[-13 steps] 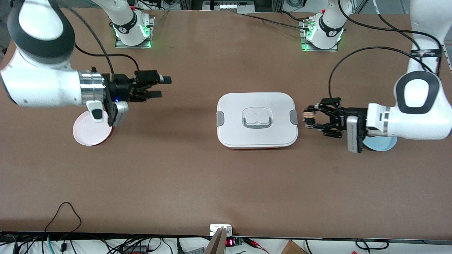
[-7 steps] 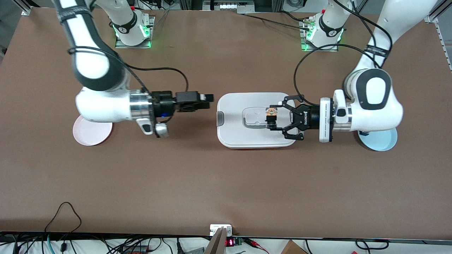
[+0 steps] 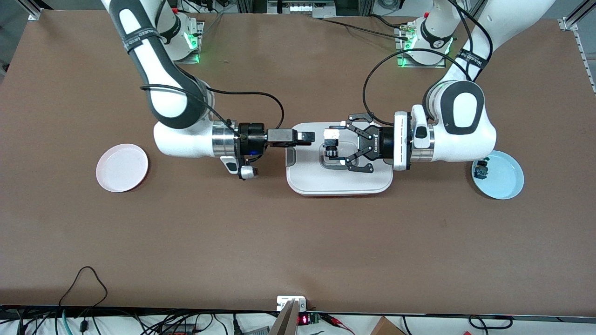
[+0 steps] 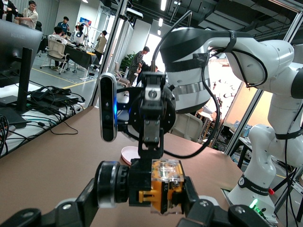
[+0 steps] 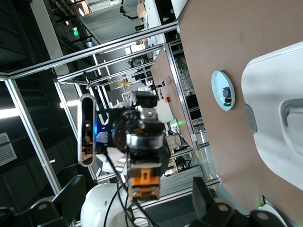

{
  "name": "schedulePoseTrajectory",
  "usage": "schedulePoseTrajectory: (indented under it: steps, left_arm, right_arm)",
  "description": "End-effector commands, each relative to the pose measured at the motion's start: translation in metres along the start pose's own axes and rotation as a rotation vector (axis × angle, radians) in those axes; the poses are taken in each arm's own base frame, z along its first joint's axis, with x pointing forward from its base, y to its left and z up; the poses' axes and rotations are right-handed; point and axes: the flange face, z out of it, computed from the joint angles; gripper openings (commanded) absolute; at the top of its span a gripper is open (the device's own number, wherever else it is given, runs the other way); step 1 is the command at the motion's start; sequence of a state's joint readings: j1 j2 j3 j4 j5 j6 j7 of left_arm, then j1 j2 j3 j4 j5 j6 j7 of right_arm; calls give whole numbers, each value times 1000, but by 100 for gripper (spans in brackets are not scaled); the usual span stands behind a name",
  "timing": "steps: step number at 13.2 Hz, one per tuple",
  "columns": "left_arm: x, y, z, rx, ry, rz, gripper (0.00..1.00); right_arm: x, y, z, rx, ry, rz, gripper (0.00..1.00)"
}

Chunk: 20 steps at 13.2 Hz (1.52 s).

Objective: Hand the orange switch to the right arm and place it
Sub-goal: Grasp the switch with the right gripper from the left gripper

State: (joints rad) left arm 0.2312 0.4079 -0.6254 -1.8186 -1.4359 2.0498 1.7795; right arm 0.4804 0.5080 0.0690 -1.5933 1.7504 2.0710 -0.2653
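The orange switch (image 3: 331, 141) is held in my left gripper (image 3: 336, 144), which is shut on it over the white lidded box (image 3: 339, 179). In the left wrist view the switch (image 4: 163, 185) sits between my left gripper's fingers (image 4: 202, 212), orange body and clear cap showing. My right gripper (image 3: 306, 137) hangs over the box's edge toward the right arm's end, pointing at the switch and a short gap from it. In the right wrist view my right gripper (image 5: 137, 203) is open, and the switch (image 5: 144, 182) shows between its fingers (image 5: 204, 201), farther off.
A pink plate (image 3: 122, 167) lies toward the right arm's end. A blue plate (image 3: 505, 179) lies toward the left arm's end with a small blue-and-green part (image 3: 480, 171) in it. Cables and a small box sit at the table's edge nearest the front camera.
Both arms have swung in toward the middle. My left gripper has carried the switch over the white box. My right gripper has moved from nearer the pink plate to the box's edge.
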Motion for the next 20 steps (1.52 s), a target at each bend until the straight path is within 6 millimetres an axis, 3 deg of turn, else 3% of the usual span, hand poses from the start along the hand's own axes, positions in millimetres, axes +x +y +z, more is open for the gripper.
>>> schedulePoseTrajectory:
  steps: [1, 10, 15, 18, 20]
  left_arm:
    - [4, 7, -1, 17, 22, 29, 22]
    - [1, 8, 5, 8, 21, 23, 22]
    - [0, 8, 6, 6, 21, 22, 22]
    - [-3, 7, 7, 4, 22, 21, 22]
    - [-3, 6, 6, 3, 21, 25, 23]
  right_arm:
    - [3, -4, 9, 17, 18, -17, 98]
    - [-8, -2, 35, 36, 26, 2, 89]
    - [-9, 5, 45, 45, 45, -5, 72]
    - [-8, 5, 44, 46, 45, -2, 69]
    - [-8, 5, 43, 47, 47, -2, 59]
